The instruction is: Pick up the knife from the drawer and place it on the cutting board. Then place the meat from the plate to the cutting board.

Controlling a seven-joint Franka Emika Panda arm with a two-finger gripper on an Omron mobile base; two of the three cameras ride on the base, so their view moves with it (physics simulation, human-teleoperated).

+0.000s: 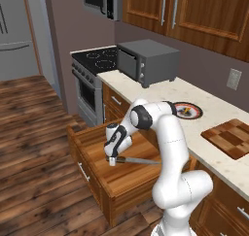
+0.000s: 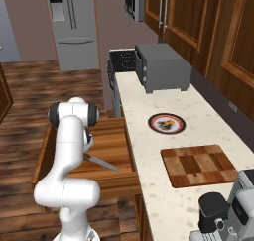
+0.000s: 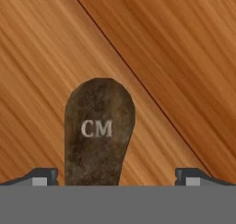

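The knife (image 1: 138,160) lies on the floor of the pulled-out drawer (image 1: 127,180), blade pointing toward the counter. My gripper (image 1: 113,160) hangs low over its dark handle end. In the hand view the brown-black handle (image 3: 99,131), marked "CM", sits between my open gripper's (image 3: 116,176) two fingertips, nearer the left one, with neither touching it. From the right base view the grey blade (image 2: 102,163) sticks out past the arm in the drawer (image 2: 111,138). The plate (image 1: 193,113) holds the small orange-and-dark meat (image 1: 186,112); the checkered cutting board (image 1: 231,138) lies to its right.
A grey microwave (image 1: 148,61) stands on the counter by the stove (image 1: 95,65). Wooden wall cabinets (image 1: 194,14) hang above. A dark coffee machine (image 2: 225,212) sits at the counter's near end. The plate (image 2: 155,122), meat (image 2: 168,122) and board (image 2: 201,165) lie along the speckled counter (image 2: 149,185).
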